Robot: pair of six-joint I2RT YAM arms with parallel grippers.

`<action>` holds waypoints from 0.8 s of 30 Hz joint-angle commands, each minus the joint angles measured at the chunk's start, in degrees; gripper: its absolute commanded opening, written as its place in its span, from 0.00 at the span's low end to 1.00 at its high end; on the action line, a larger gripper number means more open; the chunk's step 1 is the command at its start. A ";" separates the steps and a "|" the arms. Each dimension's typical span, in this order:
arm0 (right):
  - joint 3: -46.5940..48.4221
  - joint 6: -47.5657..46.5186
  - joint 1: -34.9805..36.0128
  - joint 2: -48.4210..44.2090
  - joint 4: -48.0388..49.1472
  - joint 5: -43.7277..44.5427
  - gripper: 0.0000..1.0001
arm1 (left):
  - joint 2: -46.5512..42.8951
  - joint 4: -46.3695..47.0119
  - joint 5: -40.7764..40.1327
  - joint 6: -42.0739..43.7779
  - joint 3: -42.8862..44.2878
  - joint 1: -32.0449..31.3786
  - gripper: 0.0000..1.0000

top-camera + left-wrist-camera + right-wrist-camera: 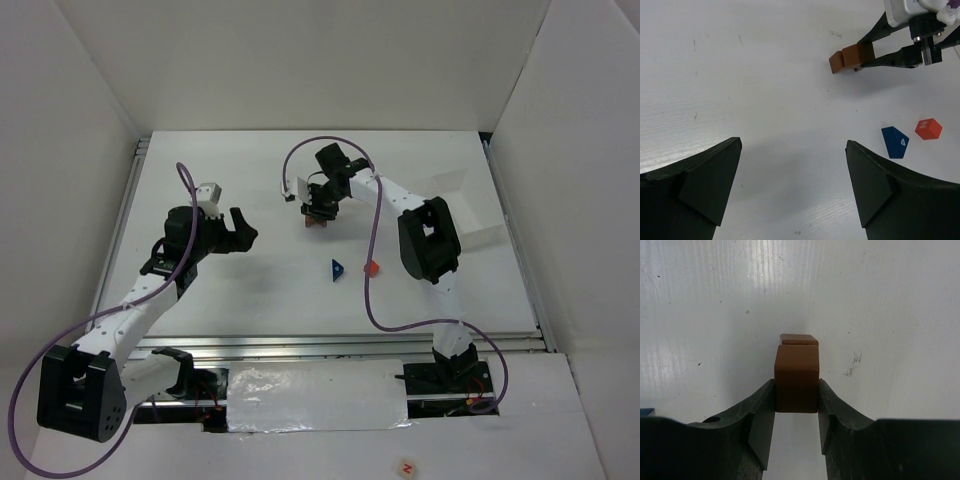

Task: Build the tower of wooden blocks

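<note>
Table (pixel 250 295) middle, edges far: right jaws clamp block (pixel 796 377).

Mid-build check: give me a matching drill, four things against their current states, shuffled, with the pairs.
Things: 1 front brown block; 2 red cube; 3 blue wedge; 4 left gripper.
States: a open, holding nothing; b loose, left of the cube in top view; c clamped in right gripper; d loose, right of the wedge in top view.
Pairs: 1-c; 2-d; 3-b; 4-a.
</note>
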 commanded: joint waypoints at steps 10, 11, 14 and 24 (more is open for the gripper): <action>1.70 -0.63 -0.71 -0.06 -0.45 -0.91 0.07 | -1.93 2.87 2.34 1.74 -0.13 0.35 0.99; 1.61 -0.80 -0.80 -0.06 -0.45 -0.82 0.07 | -1.84 2.87 2.52 1.83 -0.12 0.35 0.99; 1.35 -0.89 -0.62 -0.06 0.16 -0.56 0.08 | -1.75 2.87 2.78 1.91 -0.04 0.26 0.99; 1.70 -1.59 -0.71 0.20 -0.27 -1.87 0.09 | -1.40 3.22 3.75 2.00 -0.12 0.35 0.99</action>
